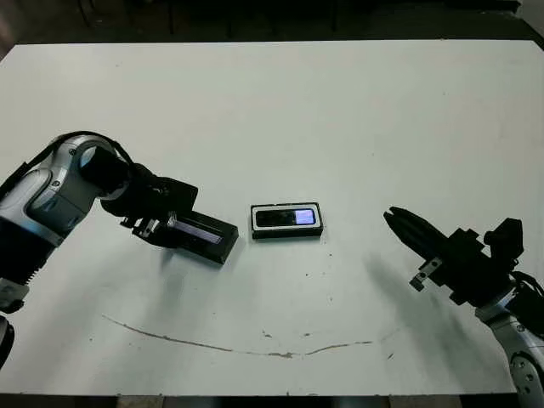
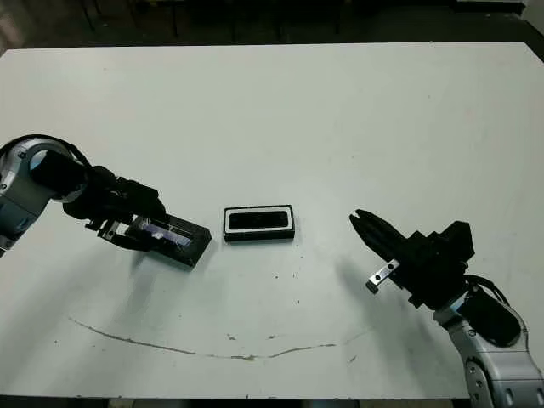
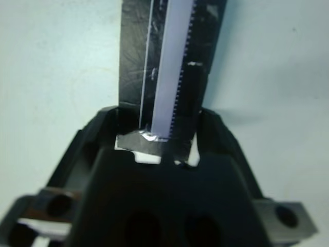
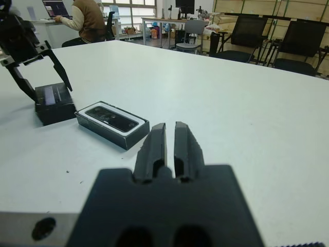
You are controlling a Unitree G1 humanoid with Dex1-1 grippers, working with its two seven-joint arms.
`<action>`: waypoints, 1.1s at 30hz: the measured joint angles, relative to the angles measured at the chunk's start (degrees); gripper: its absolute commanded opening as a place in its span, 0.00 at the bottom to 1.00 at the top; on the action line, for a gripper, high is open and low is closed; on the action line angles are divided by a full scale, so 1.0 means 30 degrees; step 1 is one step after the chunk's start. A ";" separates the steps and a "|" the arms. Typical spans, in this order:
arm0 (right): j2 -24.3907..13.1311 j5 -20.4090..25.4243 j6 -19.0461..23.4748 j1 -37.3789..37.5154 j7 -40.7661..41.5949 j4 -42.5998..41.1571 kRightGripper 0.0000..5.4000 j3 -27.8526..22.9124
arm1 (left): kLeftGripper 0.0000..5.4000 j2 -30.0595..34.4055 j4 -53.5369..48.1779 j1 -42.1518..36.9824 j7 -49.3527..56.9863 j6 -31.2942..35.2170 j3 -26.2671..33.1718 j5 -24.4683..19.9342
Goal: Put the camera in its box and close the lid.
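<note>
Left end effector pinches the lid just beside the box, camera already seated inside, ready for closing; right end effector pressed together, well apart.

White surface had a thin curved brown line near its front edge, w/ small dark specks nearby. Beyond it, in right wrist view: a seated person at a desk, office chairs, windows.

Camera, slim black, screen dark, lies flat inside white-lined box at frame centre. Black lid, glossy window strip up, just left, apart.
</note>
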 measured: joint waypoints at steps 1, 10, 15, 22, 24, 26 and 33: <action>0.0001 0.0025 -0.0002 -0.0001 0.0027 -0.0009 0.00 0.0001 | 0.45 -0.0030 0.0002 0.0086 0.0030 0.0184 0.0121 -0.0147; 0.0007 0.0081 0.0211 0.0031 -0.0064 -0.0089 0.00 0.0122 | 0.45 0.0269 -0.0668 0.0335 -0.0283 0.1503 0.0388 -0.0777; 0.0051 0.0027 0.0201 0.0097 -0.0048 -0.0038 0.00 0.0296 | 0.45 0.0964 -0.1763 0.1539 -0.1471 0.3466 0.2154 -0.3600; 0.0145 -0.0370 0.0249 0.0609 -0.0656 -0.0519 0.00 0.0693 | 0.44 0.1336 -0.2477 0.4461 -0.0510 0.8145 0.7743 -0.9271; 0.0143 -0.0381 0.0279 0.0656 -0.0730 -0.0617 0.00 0.0746 | 0.44 0.1331 -0.2569 0.4880 0.0128 0.8376 0.8684 -1.0048; 0.0148 -0.0349 0.0274 0.0653 -0.0717 -0.0604 0.00 0.0835 | 0.44 0.1290 -0.2613 0.5101 0.0576 0.8431 0.8974 -1.0429; 0.0169 -0.0483 0.0198 0.0709 -0.0776 -0.0576 0.00 0.0950 | 0.44 0.0233 -0.2932 0.5218 0.2566 0.8632 0.9023 -1.1325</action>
